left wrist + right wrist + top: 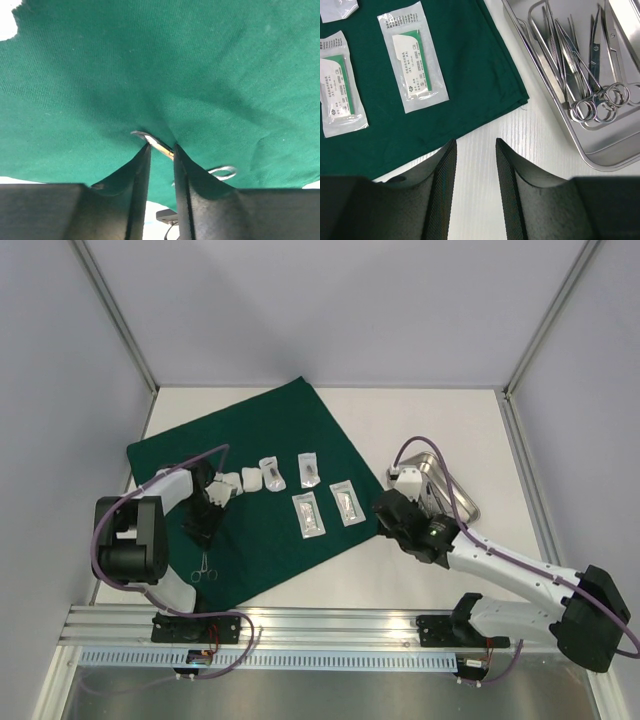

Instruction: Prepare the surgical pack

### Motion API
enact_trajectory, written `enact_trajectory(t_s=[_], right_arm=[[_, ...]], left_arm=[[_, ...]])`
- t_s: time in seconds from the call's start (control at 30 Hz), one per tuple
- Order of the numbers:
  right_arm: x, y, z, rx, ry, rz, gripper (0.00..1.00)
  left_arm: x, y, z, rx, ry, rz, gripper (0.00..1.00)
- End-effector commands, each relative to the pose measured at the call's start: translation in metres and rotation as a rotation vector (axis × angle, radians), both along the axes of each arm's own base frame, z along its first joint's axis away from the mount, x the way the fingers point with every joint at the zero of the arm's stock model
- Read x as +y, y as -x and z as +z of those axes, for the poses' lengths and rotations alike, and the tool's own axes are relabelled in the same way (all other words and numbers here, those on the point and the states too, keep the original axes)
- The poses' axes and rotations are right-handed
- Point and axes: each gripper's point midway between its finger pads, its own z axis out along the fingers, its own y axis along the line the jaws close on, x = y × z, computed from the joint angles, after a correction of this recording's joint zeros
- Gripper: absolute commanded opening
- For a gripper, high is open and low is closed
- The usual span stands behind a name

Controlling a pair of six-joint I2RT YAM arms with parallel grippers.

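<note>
The dark green cloth (pixel 260 440) lies flat on the table. On it are white gauze squares (pixel 240 481) and several clear pouches (pixel 308 513). My left gripper (pixel 203 538) presses down on the cloth's near left part. It is closing on a metal instrument (pixel 159 145) that crosses between its fingertips. The instrument's ring handle (pixel 222 172) shows to the right, and its rings also show in the top view (pixel 202 572). My right gripper (pixel 388 528) is open and empty over bare table beside the cloth's right corner (pixel 520 97). The steel tray (pixel 470 508) holds several instruments (pixel 575 65).
Two pouches (pixel 412 57) lie on the cloth just ahead and left of my right gripper. The tray's rim (pixel 605 160) is close on its right. The enclosure walls stand behind and at both sides. The arm bases and a rail run along the near edge.
</note>
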Motion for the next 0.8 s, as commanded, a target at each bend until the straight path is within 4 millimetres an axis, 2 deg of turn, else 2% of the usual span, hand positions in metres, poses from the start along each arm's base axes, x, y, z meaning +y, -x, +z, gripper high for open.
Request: enact_trajectory(t_s=[0.0,0.17,0.37,0.4,0.6,0.67,0.7,0.77], right_arm=[[0.001,-0.012,0.020,-0.063,0.010,-0.021,0.40],[-0.002,-0.014,0.024,-0.073,0.038,-0.022,0.40],[-0.005,-0.015,0.026,-0.080,0.067,-0.023,0.40],[-0.006,-0.015,0.026,-0.080,0.071,-0.025,0.40],[-0.008,-0.016,0.029,-0.087,0.074,-0.027,0.40],[-0.009,-0.014,0.030,-0.086,0.075,-0.023,0.40],[-0.010,-0.014,0.030,-0.086,0.077,-0.024,0.40],[-0.011,-0.013,0.030,-0.086,0.072,-0.025,0.40]], left_arm=[[-0.008,-0.015,0.000,-0.034,0.041,0.013,0.31],[-0.017,-0.023,0.004,-0.060,0.085,0.012,0.24],[-0.020,-0.036,0.008,-0.102,0.111,-0.014,0.06],[-0.027,-0.036,0.008,-0.103,0.113,-0.049,0.01],[-0.029,-0.048,0.009,-0.134,0.098,-0.092,0.00],[-0.028,-0.047,0.014,-0.143,0.092,-0.106,0.06],[-0.026,-0.043,0.015,-0.142,0.085,-0.115,0.21],[-0.021,-0.029,0.013,-0.129,0.063,-0.144,0.37]])
